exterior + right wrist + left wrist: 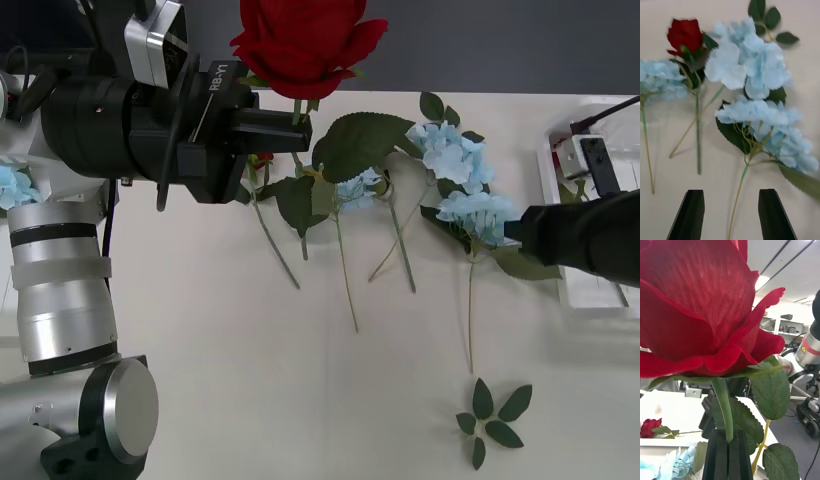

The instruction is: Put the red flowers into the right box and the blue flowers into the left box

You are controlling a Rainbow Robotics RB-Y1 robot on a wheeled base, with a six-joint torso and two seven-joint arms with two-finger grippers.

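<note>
The pale, cream-coloured tabletop [250,400] carried a loose scatter of artificial flowers across its middle, with the shallow white rectangular plastic right box [560,285] at its right edge, partly behind the right arm. A pale patch of blue petals showed at the far left edge of the front view, but whether it lay in the left box could not be told.

The left gripper [300,130], black-fingered and held up off the tabletop at the upper left, was clamped tight on the thin green stem of a large deep-red fabric rose [305,40], its bloom standing upright above the fingers; the left wrist view showed the stem [725,412] pinched between the two closed fingers. By my reading, this rose was held still for the right gripper to take, and it had to change hands before it could be released over the right box.

The right gripper [732,212] was moving with its fingers spread apart, just short of a wide pale sky-blue hydrangea-like cluster [763,120] on a leafy green stem [738,195], which ran down between the two fingers. It was on its way over that stem to take the rose from the left gripper; a second blue cluster [741,60] lay touching the first.

A smaller red rose [685,33] lay flat beyond them, and a flowerless green leaf sprig [492,415] sat apart near the front edge.
</note>
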